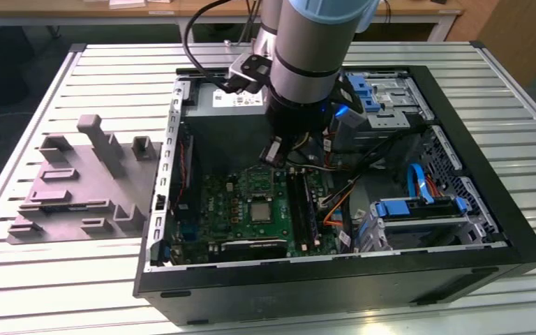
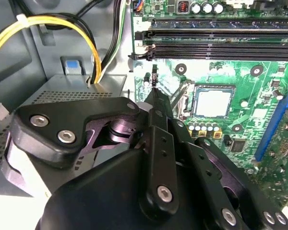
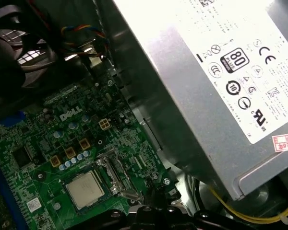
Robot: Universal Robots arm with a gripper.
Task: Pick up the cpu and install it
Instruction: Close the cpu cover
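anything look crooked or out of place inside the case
Nothing stands out. The cpu lies flat and square in the socket of the green motherboard, its edges in line with the socket frame. The gripper hangs just beside it. No loose parts or damage show on the board.

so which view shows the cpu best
The second wrist view: the cpu sits whole and near square-on in its socket, unblocked. The first wrist view shows it whole too, but at a slant. In the exterior view it is a small pale square on the green motherboard.
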